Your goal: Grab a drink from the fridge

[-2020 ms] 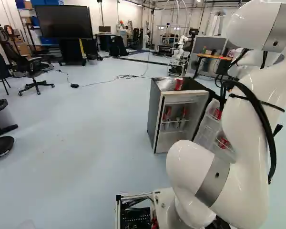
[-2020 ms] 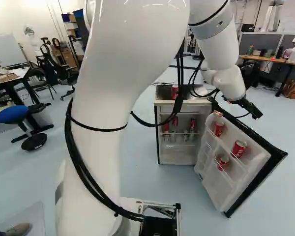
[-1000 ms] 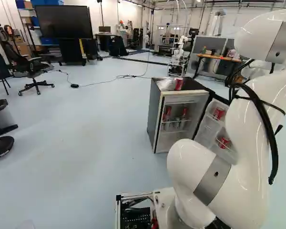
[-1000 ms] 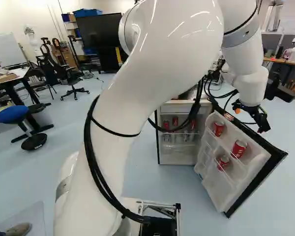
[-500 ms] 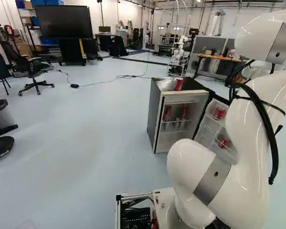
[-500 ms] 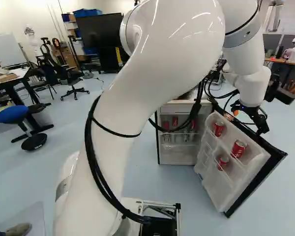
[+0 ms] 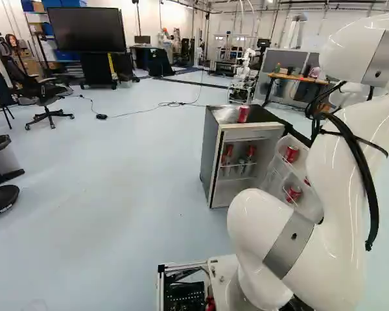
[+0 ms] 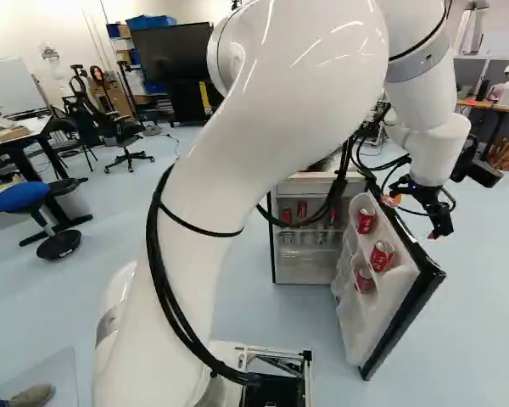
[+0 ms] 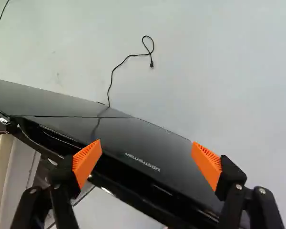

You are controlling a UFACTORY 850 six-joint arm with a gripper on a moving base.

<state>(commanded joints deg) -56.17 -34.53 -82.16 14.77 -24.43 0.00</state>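
White robot arm [image 8: 297,68], arched across the upper centre of the right base view. Compact refrigerator [image 7: 211,159], right of centre in the left base view. Refrigerator door [image 8: 369,326], swung open, right of centre in the right base view. Black gripper [image 8: 439,229], by the door's outer side; fingers apart, contact indeterminable. Red drink cans [image 8: 381,255] in door racks, inside and on top.

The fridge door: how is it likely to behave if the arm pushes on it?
The fridge door would probably swing as one stiff panel, since it stands open from one side of the fridge. The red cans in its racks likely add some weight and, being round, could rattle or tip if it stops sharply.
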